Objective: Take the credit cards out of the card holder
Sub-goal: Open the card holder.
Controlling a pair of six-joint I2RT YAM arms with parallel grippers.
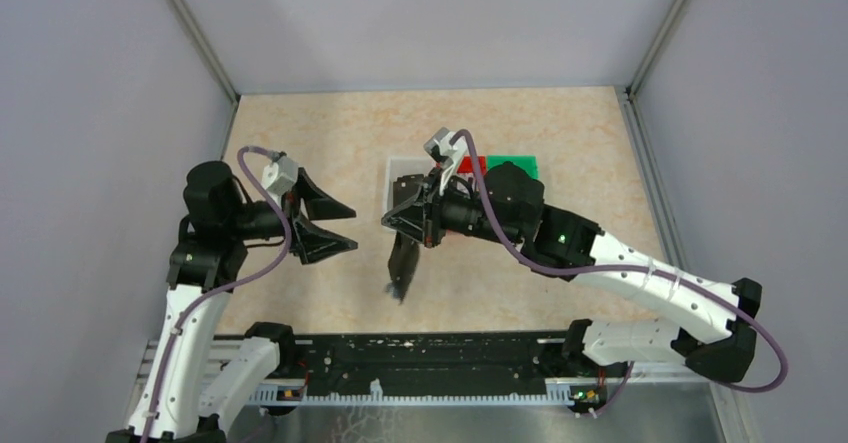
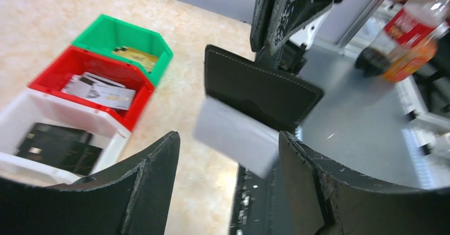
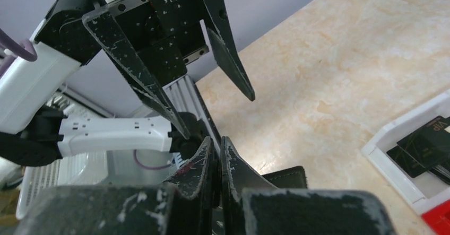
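The black card holder (image 1: 403,261) hangs in the air over the table, pinched at its top by my right gripper (image 1: 412,218), which is shut on it. In the left wrist view the card holder (image 2: 260,89) faces me, and a blurred grey-white credit card (image 2: 236,134) pokes out below its lower edge. I cannot tell if the card is still lodged in a slot or loose. My left gripper (image 2: 228,135) is open, its fingertips still short of that card, not touching it. In the right wrist view my right gripper (image 3: 216,142) clamps the holder's edge (image 3: 289,174).
Three bins sit in a row at the back. The green bin (image 2: 124,38) holds a gold card (image 2: 139,58), the red bin (image 2: 53,76) holds grey-white cards (image 2: 101,90), and the white bin (image 2: 32,107) holds black cards (image 2: 58,147). A bottle (image 2: 408,33) lies off the table.
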